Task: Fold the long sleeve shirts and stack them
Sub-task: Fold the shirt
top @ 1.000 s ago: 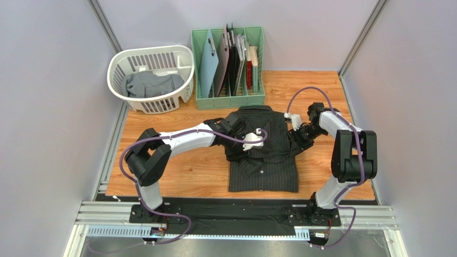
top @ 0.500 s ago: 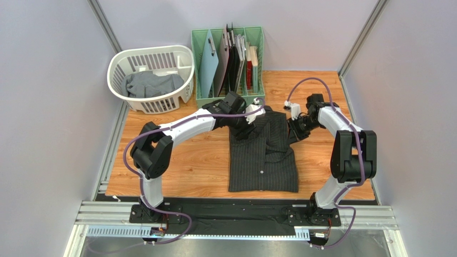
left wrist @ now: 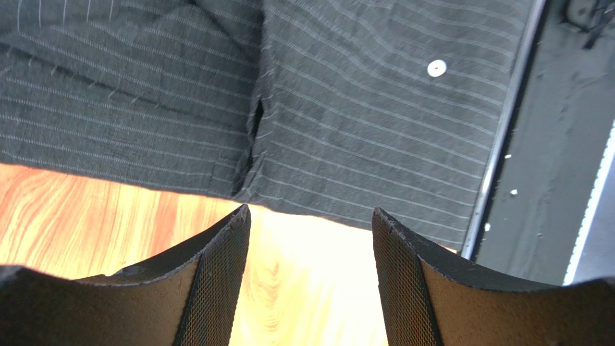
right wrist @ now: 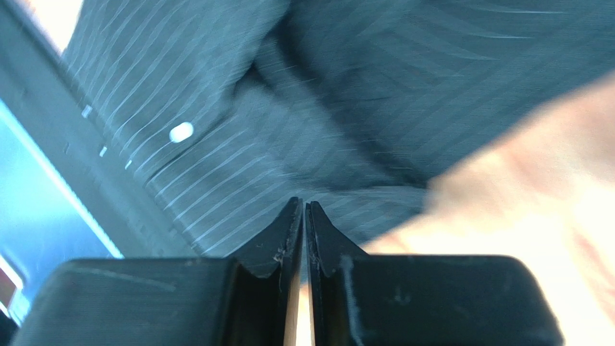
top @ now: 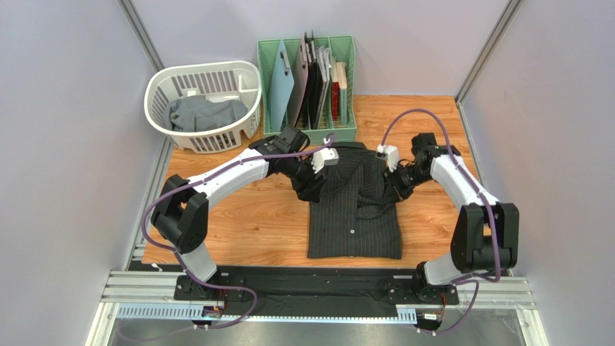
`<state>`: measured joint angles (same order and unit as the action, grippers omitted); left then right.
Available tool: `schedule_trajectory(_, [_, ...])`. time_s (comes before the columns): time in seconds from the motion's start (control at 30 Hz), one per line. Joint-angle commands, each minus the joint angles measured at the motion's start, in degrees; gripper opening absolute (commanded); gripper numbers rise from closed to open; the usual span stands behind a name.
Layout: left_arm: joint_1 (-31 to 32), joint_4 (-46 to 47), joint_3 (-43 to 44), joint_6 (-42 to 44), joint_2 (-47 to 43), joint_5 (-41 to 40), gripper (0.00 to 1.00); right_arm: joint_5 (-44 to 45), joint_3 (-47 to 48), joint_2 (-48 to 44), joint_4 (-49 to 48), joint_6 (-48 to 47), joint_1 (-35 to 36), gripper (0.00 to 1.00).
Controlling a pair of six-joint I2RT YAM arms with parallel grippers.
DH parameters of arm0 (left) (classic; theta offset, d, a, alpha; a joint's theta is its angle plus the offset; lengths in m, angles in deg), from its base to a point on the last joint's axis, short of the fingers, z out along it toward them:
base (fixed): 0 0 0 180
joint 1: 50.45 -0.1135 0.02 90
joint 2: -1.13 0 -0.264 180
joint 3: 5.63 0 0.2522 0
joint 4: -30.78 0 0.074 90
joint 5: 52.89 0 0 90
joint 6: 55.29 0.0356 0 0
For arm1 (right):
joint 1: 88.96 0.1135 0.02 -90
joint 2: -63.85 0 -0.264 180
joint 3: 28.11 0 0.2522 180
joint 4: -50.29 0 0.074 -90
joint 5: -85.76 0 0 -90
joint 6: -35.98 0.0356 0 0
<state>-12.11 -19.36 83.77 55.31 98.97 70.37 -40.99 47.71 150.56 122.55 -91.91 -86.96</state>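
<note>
The black pinstriped shirt lies flat on the wooden table, folded to a narrow rectangle with its collar towards the rack. My left gripper is at the shirt's left edge. In the left wrist view the left gripper is open and empty over bare wood, with the shirt just beyond the fingertips. My right gripper is at the shirt's right edge. In the right wrist view it is shut, with nothing seen between the jaws, above the shirt. The grey shirt lies crumpled in the basket.
A white laundry basket stands at the back left. A green rack with boards and folders stands at the back centre, just behind the shirt's collar. Grey walls close in both sides. A black rail runs along the near edge.
My left gripper has risen, staying near the shirt's left edge. The bunched cloth on the shirt's middle now lies flatter. My right gripper shifted slightly.
</note>
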Motion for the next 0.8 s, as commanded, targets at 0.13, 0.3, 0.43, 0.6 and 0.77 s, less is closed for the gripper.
schedule_trajectory(0.13, [-5.03,1.49,-0.93,-4.16,-4.50,5.15,0.69,4.05,-12.57,-4.98,-8.46,0.88,10.56,0.12])
schedule_trajectory(0.3, [-7.41,0.26,-0.75,-3.20,-5.38,3.49,0.69,10.10,-13.90,-1.47,-18.58,6.15,13.55,0.13])
schedule_trajectory(0.43, [-8.20,-0.27,-1.36,-2.85,-6.17,2.87,0.69,11.18,-11.53,0.38,-25.08,11.42,14.08,0.19])
schedule_trajectory(0.6, [-8.64,-0.97,-1.81,-1.97,-7.05,2.26,0.70,12.49,-7.94,3.63,-29.84,14.33,14.96,0.24])
schedule_trajectory(0.77, [-9.26,-1.32,-1.55,-1.79,-6.44,1.64,0.70,13.02,-3.80,8.55,-33.27,17.58,15.49,0.25])
